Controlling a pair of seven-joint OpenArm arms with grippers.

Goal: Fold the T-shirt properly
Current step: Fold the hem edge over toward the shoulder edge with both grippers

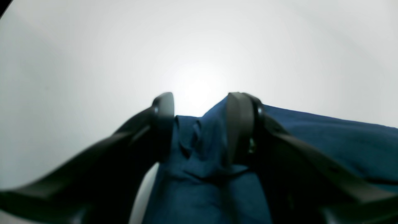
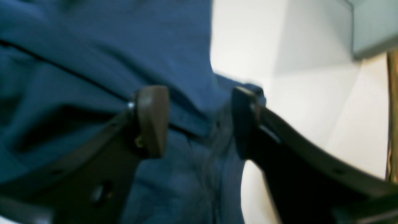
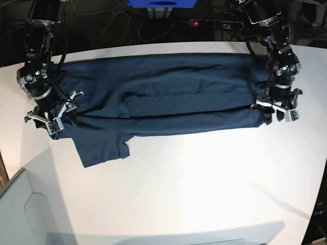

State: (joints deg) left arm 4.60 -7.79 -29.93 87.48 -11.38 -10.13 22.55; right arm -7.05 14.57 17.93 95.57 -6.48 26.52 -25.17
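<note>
The dark navy T-shirt [image 3: 163, 97] lies lengthwise across the white table [image 3: 204, 184], its long sides folded in, with one sleeve [image 3: 102, 148] sticking out toward the front at the left. My left gripper [image 3: 276, 115] is at the shirt's right end. In the left wrist view it [image 1: 200, 102] is open, with the jaws on either side of a bunched edge of the shirt [image 1: 326, 140]. My right gripper [image 3: 53, 122] is at the shirt's left end. In the right wrist view it [image 2: 200, 96] is open and straddles a fold of the shirt [image 2: 93, 40].
Cables and a power strip [image 3: 204, 23] lie behind the table's far edge, beside a blue object [image 3: 161, 4]. A grey bin [image 3: 25, 214] stands at the front left corner. Bare white table lies in front of the shirt.
</note>
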